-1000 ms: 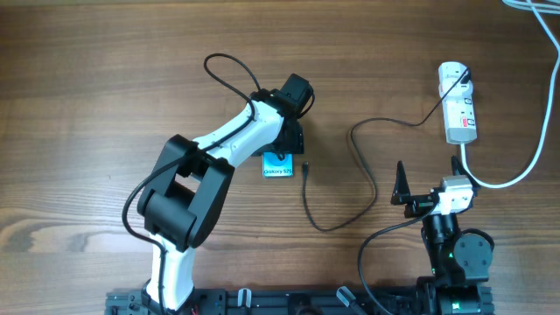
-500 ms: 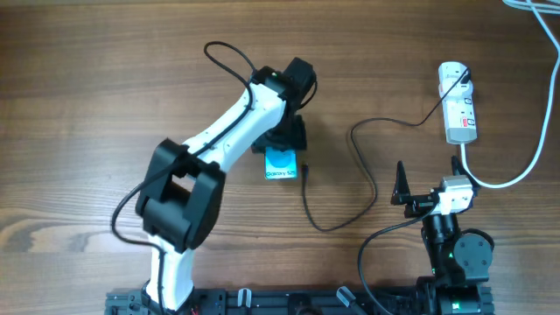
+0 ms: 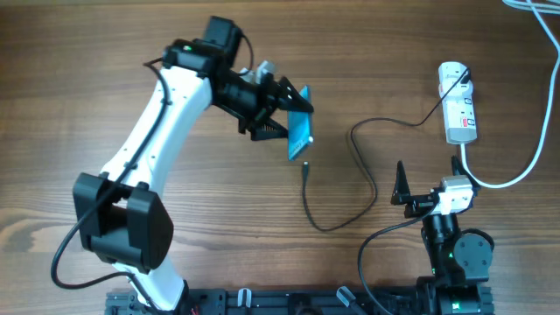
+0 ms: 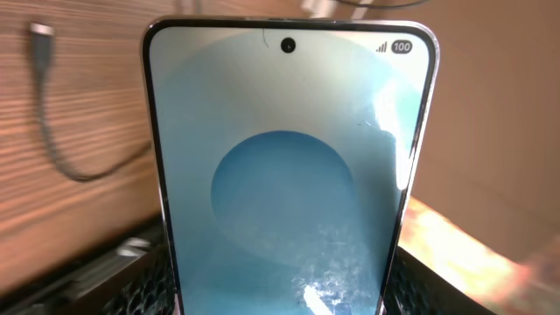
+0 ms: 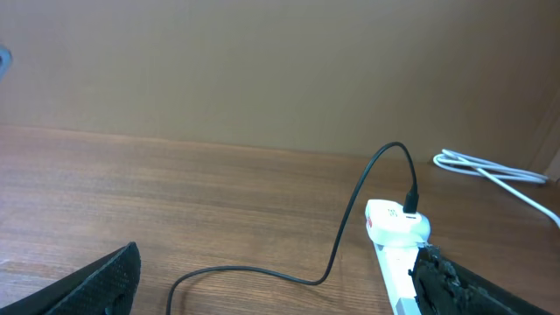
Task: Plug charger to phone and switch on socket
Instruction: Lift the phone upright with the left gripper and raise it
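I count two grippers, one of each task item. Left gripper clamped on phone — single phone, raised off table, tilted, turquoise screen facing wrist camera. One charger: black cable plugged into socket, looping across table. Its plug tip lies just below phone, not touching. One socket, far right, one white cord trailing from it. Right gripper spread wide, holding nothing — near socket's lower end.
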### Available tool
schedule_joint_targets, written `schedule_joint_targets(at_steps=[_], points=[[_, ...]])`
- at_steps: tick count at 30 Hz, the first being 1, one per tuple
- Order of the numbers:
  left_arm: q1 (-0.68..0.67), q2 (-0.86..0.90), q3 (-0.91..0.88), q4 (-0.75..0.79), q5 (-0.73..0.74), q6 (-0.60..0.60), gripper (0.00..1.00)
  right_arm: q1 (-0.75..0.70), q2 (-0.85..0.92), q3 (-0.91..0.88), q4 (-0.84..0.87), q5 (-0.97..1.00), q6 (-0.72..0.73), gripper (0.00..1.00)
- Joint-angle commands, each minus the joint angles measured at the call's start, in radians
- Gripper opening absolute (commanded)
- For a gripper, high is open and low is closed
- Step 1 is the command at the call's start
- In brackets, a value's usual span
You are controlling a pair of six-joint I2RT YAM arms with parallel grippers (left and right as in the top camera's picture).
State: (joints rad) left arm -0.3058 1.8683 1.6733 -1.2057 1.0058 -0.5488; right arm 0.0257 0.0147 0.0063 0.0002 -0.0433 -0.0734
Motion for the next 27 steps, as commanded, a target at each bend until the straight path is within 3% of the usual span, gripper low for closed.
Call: schedule_joint_targets(at_steps=[1,10,15,18,27], points=[[0.078,-0.029,0.027,0.005,0.282,-0.076,0.68,0.006,-0.007,-0.001,0.003,0.013,-0.005,1.00],[0.133,-0.029,0.027,0.085,0.363,-0.269,0.68,0.006,-0.007,-0.001,0.003,0.013,-0.005,1.00],[0.136,-0.029,0.027,0.167,0.451,-0.283,0.68,0.006,-0.007,-0.001,0.003,0.013,-0.005,1.00],[0.136,-0.029,0.027,0.169,0.448,-0.308,0.61,0.006,-0.007,-0.001,0.003,0.013,-0.005,1.00],[0.136,-0.029,0.027,0.171,0.449,-0.377,0.62,0.006,-0.007,-0.001,0.003,0.013,-0.005,1.00]])
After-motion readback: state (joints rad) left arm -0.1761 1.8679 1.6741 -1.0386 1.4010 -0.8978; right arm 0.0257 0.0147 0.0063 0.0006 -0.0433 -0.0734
